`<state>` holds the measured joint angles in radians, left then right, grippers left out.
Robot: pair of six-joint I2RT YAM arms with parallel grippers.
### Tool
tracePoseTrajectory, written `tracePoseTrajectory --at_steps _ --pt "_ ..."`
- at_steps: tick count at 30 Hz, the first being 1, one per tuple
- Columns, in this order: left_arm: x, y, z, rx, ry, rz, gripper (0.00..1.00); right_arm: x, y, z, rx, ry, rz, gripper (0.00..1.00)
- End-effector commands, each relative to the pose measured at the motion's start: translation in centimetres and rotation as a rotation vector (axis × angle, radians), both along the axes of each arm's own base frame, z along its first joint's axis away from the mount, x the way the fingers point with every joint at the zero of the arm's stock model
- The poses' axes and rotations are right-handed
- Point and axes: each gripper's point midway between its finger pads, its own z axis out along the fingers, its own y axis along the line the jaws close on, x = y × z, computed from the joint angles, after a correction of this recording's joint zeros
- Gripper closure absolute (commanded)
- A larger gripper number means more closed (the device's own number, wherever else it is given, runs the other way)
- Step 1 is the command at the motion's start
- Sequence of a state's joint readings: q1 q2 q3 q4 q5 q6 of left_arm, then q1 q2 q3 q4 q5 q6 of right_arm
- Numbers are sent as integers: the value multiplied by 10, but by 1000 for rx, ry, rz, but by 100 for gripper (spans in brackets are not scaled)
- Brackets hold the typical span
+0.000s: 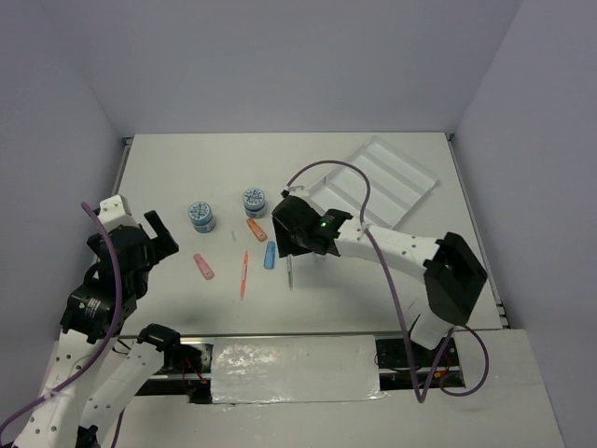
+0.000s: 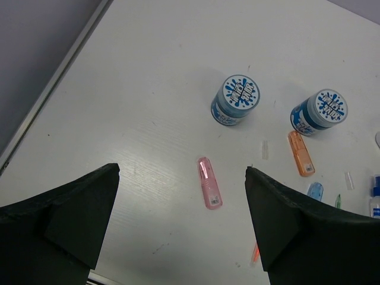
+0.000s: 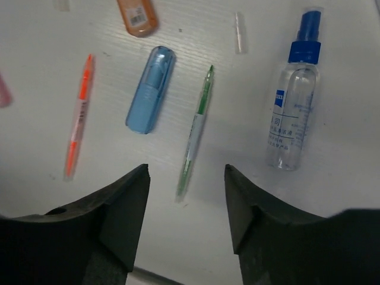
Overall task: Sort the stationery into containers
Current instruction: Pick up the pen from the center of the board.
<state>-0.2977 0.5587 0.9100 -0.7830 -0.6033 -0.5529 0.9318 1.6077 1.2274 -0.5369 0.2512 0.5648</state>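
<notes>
We are holding the right hand (image 3: 186, 175) wide and empty above the thin pen (image 3: 195, 127), lining up a grasp; the left hand (image 2: 181, 171) is hovering wide and empty over the pink capsule (image 2: 209, 183).

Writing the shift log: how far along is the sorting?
Done: nothing, the tray looks empty. In hand: nothing; left gripper and right gripper are open, the right above the green pen. Left, all on the table: that pen, tubs, capsules, orange pen, bottle.
</notes>
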Motion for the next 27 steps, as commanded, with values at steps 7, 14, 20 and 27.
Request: tracePoseTrajectory --at_steps 7,14,20,27 --pt "8 -4 6 -7 -31 -20 1 16 9 -41 -62 1 -104 43" --pt "7 -5 6 -10 -34 -22 1 10 7 -67 -97 30 -122 45" --pt "7 -4 6 -10 -35 -15 1 8 8 -88 -137 60 -126 53" --pt "7 -4 7 -12 -39 -18 1 8 7 -106 -177 83 -136 63"
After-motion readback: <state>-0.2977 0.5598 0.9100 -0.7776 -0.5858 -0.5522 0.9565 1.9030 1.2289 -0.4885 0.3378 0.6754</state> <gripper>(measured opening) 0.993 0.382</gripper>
